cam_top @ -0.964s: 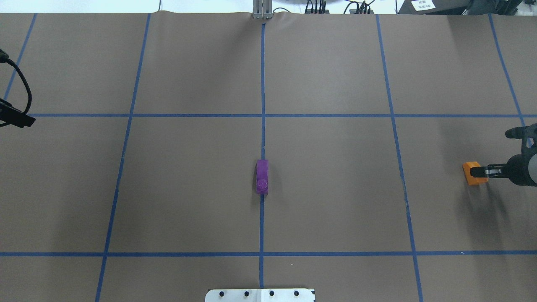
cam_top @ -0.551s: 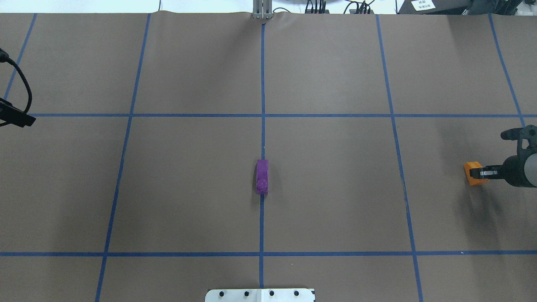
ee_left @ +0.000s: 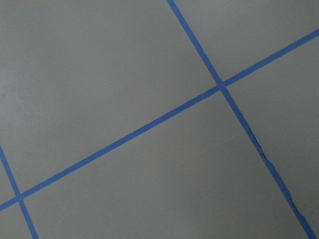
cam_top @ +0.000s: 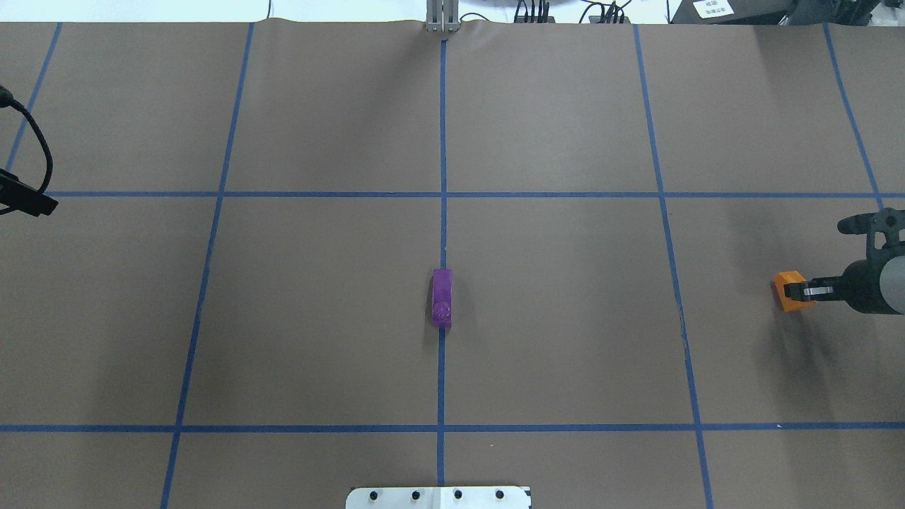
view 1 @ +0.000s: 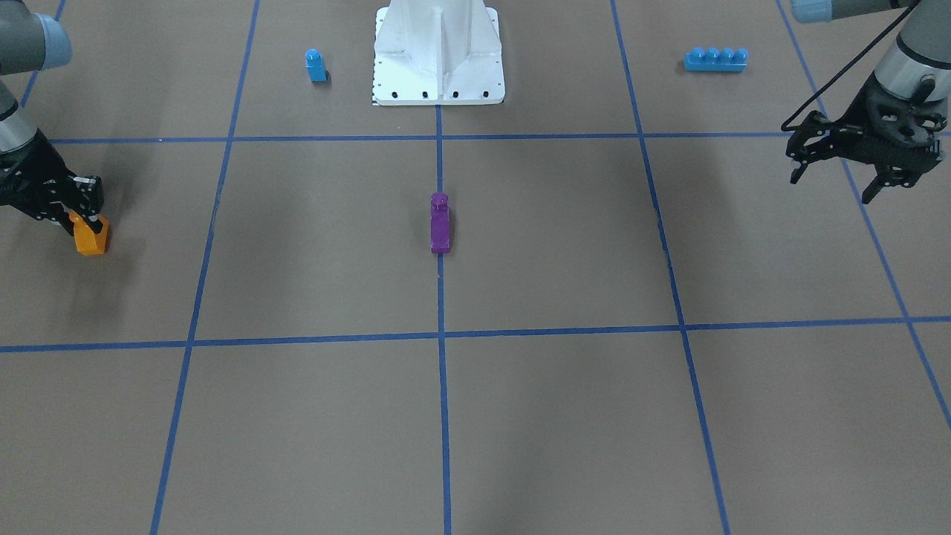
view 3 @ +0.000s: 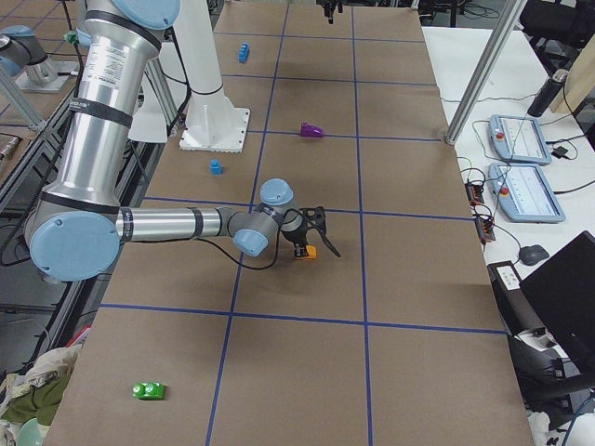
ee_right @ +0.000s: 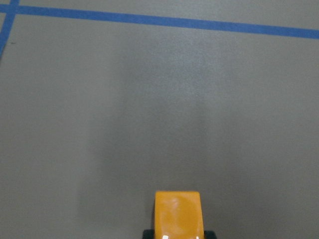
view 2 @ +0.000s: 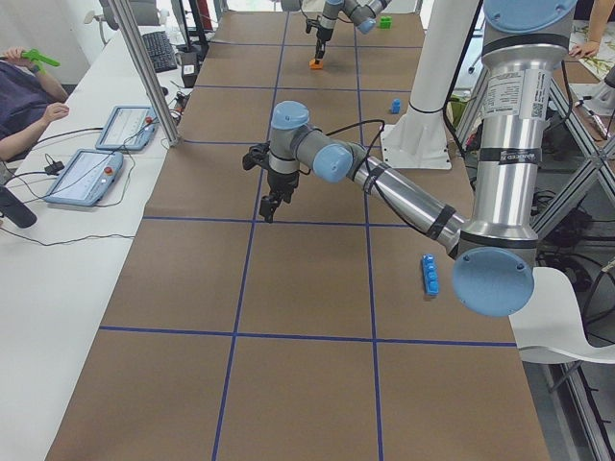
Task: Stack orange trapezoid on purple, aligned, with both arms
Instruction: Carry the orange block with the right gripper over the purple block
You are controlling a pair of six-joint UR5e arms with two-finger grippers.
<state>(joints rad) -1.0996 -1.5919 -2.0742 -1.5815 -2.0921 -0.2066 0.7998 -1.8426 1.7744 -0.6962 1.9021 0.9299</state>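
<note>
- Over at the right edge of the overhead view, the small glossy orange trapezoid block of hard plastic is pinched in the right gripper, black fingers clamped on its two sides. It's still resting on the brown paper table cover, not up off the surface.
- Right wrist cam: the orange block pokes out at bottom centre of the frame between the fingertips, with nothing but bare paper ahead of it.
- Dead centre of the overhead view sits the small dark purple block, also glossy plastic with a sloped end. It lies along the middle blue tape line, stud end toward the bottom of the frame, well apart from the orange one.
- Upper right of the front-facing view has the left gripper, jaws spread wide and holding nothing, hanging above the table and well away from both blocks.
- Handling guess: both pieces look light, stiff and pretty slick. Grab on the flat parallel sides, not the slope, or the block will likely twist or squirt out.
- The purple one is light enough to skid if the orange lands off-centre. I'd have the free claw steady it low on its long flat sides, leaving the stud and top clear.
</note>
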